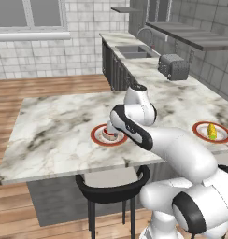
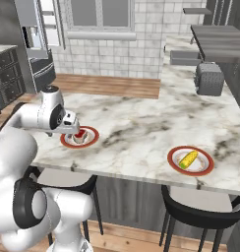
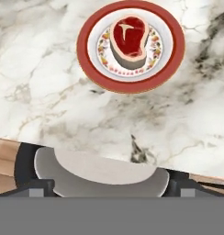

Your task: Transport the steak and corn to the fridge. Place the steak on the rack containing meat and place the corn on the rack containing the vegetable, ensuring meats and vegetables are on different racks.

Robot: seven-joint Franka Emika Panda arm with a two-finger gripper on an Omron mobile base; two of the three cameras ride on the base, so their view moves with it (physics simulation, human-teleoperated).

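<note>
Stool (image 3: 98, 176) seat, grey, farthest from my hand camera; above it the marble counter (image 3: 45, 101), then the plate (image 3: 131, 79) with the steak (image 3: 129, 40) at its centre, ahead of my fingers and clear of them. Fingers spread wide, holding nothing. Steak likely soft, slick, light; best pinched across its pale sides.

Left base view: steak (image 1: 109, 134) half hidden behind my arm; corn (image 1: 211, 131) on a second plate, well to the right.

Right base view: gripper (image 2: 72, 131) just above steak (image 2: 80, 135); corn (image 2: 188, 158) well apart; fridge (image 2: 33, 29) far left.
</note>
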